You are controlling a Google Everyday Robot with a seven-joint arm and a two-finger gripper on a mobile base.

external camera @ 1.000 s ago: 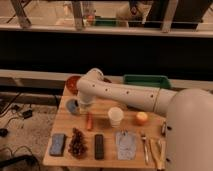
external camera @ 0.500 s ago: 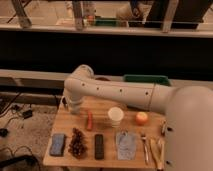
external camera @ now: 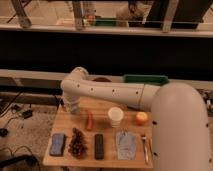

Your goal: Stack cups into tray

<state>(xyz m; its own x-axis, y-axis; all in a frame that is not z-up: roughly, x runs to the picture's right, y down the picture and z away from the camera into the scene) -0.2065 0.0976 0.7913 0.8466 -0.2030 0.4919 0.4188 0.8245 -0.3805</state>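
Note:
A cream-white cup point(external camera: 115, 116) stands upright in the middle of the wooden table point(external camera: 107, 159). The green tray point(external camera: 146, 79) sits at the table's far edge, partly hidden behind my white arm. My arm reaches from the right across the back of the table and bends down at the far left corner. There my gripper point(external camera: 73, 107) points downward, shut, well left of the cup. Whether it holds anything is hidden.
An orange-red bowl point(external camera: 102, 79) peeks out behind the arm. An orange fruit point(external camera: 142, 118) lies right of the cup and a red pepper point(external camera: 89, 120) left of it. Along the front lie a blue sponge point(external camera: 57, 144), dark grapes point(external camera: 77, 142), a black remote point(external camera: 99, 146), a grey-blue cloth point(external camera: 126, 144) and cutlery point(external camera: 145, 147).
My arm has swung left, carrying the gripper from near the back middle-left of the table out to its far left corner. The things on the table have stayed put.

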